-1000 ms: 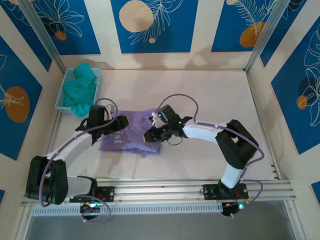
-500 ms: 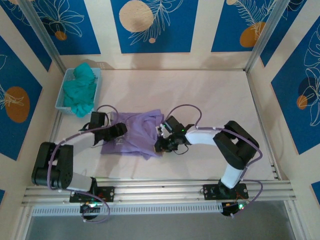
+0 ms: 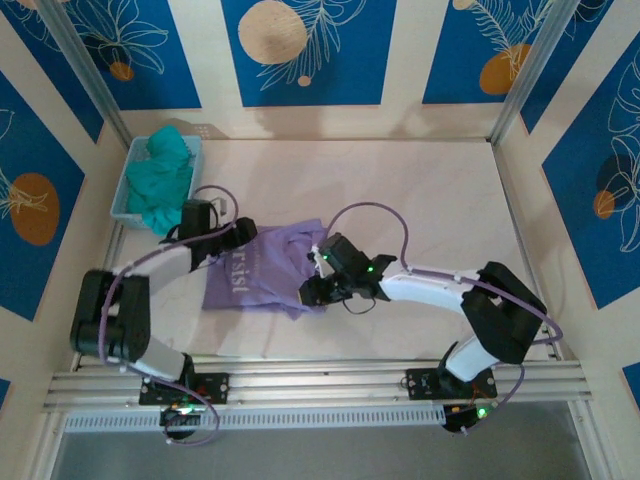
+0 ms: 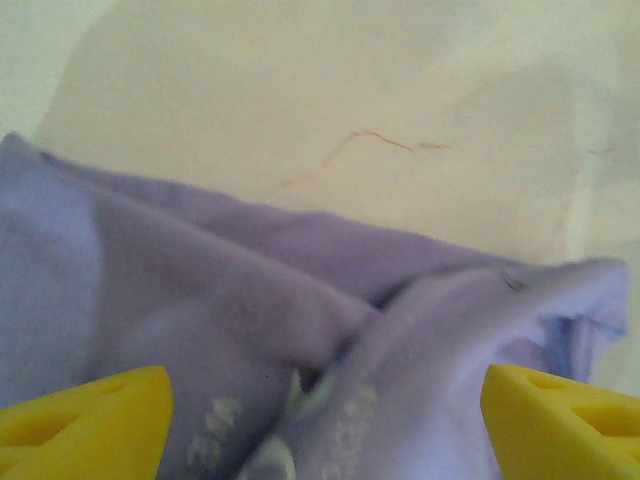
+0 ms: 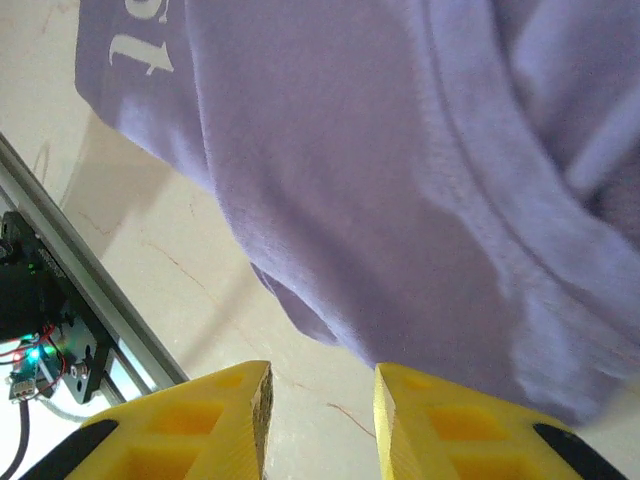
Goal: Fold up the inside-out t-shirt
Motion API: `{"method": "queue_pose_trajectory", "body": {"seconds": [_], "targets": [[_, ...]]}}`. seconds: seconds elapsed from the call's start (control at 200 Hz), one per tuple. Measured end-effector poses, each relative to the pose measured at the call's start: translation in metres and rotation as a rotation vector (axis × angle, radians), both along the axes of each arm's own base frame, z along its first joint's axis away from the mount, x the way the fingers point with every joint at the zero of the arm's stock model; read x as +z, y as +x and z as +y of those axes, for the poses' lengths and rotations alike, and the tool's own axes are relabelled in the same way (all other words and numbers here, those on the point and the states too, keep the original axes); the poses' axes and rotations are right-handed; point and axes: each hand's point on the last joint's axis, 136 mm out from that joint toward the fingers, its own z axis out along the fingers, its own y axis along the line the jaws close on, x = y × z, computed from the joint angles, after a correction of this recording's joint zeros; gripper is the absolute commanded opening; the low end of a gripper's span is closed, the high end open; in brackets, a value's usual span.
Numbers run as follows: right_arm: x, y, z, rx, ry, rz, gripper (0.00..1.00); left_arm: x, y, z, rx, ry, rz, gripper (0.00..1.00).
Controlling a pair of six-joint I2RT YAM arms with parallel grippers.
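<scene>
The inside-out t-shirt (image 3: 268, 272) lies as a crumpled lavender heap left of the table's middle, with white lettering (image 3: 238, 272) facing up. My left gripper (image 3: 243, 233) hovers over its far left edge. In the left wrist view its yellow fingers (image 4: 90, 425) stand wide apart and open, with rumpled t-shirt (image 4: 250, 300) lying under and between them. My right gripper (image 3: 311, 291) sits at the shirt's near right corner. In the right wrist view this gripper (image 5: 320, 405) is open by a narrow gap over bare table, just off the shirt's hem (image 5: 300, 320).
A blue basket (image 3: 125, 192) holding a teal-green garment (image 3: 160, 180) stands at the far left. An aluminium rail (image 3: 330, 380) runs along the near edge. Upright frame posts (image 3: 525, 75) stand at the back corners. Bare tabletop (image 3: 450, 200) stretches right of the shirt.
The left gripper has swung from the shirt's left part to its far left edge and opened wider. The right gripper shifted to the near right corner, off the cloth.
</scene>
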Motion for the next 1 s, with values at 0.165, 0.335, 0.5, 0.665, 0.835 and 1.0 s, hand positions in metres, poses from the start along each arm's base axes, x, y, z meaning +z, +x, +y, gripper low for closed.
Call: {"method": "queue_pose_trajectory", "body": {"seconds": [0.165, 0.335, 0.5, 0.665, 0.835, 1.0], "targets": [[-0.032, 0.008, 0.005, -0.044, -0.066, 0.061, 0.31, -0.03, 0.031, 0.01, 0.033, 0.006, 0.069, 0.78], [-0.051, 0.022, -0.011, -0.11, -0.126, 0.121, 0.29, -0.035, 0.036, 0.017, 0.047, -0.009, 0.079, 0.77], [-0.053, 0.056, -0.041, -0.203, -0.163, 0.146, 0.28, -0.035, 0.011, 0.016, 0.05, -0.037, 0.066, 0.77], [-0.051, 0.103, -0.088, -0.309, -0.241, 0.128, 0.28, -0.033, -0.043, -0.004, 0.019, -0.113, 0.07, 0.77], [-0.045, 0.168, -0.147, -0.434, -0.326, 0.084, 0.3, -0.03, -0.12, -0.075, -0.176, -0.167, 0.096, 0.79], [-0.011, 0.212, -0.168, -0.454, -0.352, -0.059, 0.34, -0.006, -0.16, -0.106, -0.302, -0.185, 0.074, 0.8]]}}
